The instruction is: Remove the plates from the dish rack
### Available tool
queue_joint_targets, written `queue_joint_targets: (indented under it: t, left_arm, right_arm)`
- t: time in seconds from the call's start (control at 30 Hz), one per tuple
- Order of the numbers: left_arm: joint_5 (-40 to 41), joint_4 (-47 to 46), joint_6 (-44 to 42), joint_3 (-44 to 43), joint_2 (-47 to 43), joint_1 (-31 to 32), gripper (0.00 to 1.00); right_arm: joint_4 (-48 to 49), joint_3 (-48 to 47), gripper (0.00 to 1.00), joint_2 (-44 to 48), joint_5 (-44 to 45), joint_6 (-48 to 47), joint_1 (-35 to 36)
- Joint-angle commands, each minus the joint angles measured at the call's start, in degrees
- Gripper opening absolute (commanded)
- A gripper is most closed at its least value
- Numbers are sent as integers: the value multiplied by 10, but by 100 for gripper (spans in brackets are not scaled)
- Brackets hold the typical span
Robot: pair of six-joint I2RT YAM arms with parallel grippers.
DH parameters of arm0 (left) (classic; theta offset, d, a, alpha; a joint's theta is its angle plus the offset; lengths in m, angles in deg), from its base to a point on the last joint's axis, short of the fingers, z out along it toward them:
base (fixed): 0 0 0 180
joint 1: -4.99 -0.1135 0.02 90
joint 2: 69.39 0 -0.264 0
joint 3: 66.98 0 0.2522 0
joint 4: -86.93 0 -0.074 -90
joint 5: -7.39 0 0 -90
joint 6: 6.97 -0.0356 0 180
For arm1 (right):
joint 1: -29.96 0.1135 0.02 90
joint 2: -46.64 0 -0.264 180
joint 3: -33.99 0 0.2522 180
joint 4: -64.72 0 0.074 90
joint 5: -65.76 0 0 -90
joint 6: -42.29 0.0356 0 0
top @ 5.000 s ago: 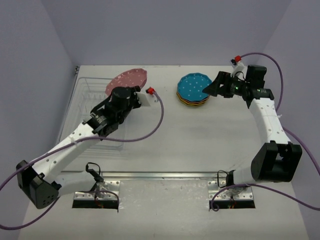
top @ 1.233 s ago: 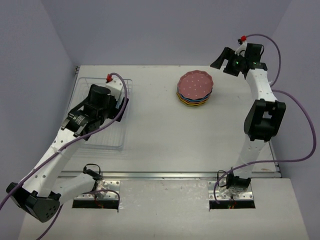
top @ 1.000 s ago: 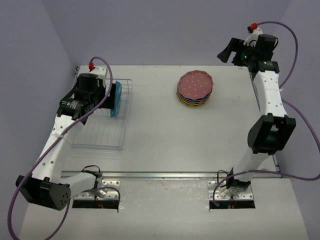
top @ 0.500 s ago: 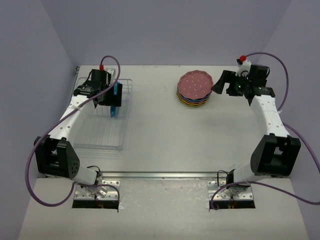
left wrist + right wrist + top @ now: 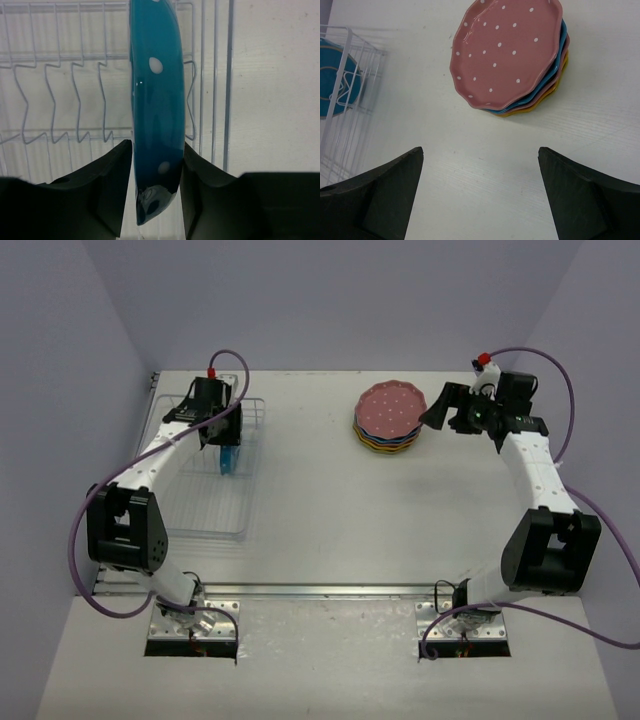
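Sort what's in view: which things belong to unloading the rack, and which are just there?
Job: blue plate, upright between left fingers; dish rack; stacked plates, pink on top.
Not the job: purple cables; table.

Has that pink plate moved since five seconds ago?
Yes. The pink plate went right, away from the dish rack, and now tops the stack of plates.
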Motion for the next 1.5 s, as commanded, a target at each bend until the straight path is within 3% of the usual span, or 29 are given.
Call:
queue_joint_targets:
  t: [0.0,0.3,0.53,0.73,0.97,1.03,1.1,1.17,1.23,1.3,1.47]
  left_arm:
    - [-5,-20,10,-28,16,-5,35]
    - [-10,2,12,-57,14,-6,19]
    - [-9,55,12,-110,-5,-6,0]
    - [-12,96,-7,-182,-28,-6,0]
    - [-15,117,-100,-256,-53,5,0]
    - [16,103,-132,-251,-71,39,0]
    - [92,58,-216,-190,-117,109,0]
    - [118,26,-248,-134,-148,157,0]
    - [185,-38,-349,-76,-207,245,0]
    - [264,-138,-507,49,-281,343,0]
    - [285,-200,-665,182,-358,461,0]
  right_arm:
    - [20,5,96,20,-12,-3,1]
    - [11,3,95,33,-23,-1,1]
    - [9,4,95,41,-37,11,1]
    - [9,4,95,49,-61,24,1]
    - [6,-10,97,50,-86,52,1]
    - [4,-18,99,50,-98,58,1]
    - [5,-23,99,47,-125,71,1]
    - [7,-26,99,45,-139,79,1]
    - [9,-30,99,42,-169,95,1]
    - [16,-32,99,35,-212,124,1]
    - [79,19,99,34,-305,199,14]
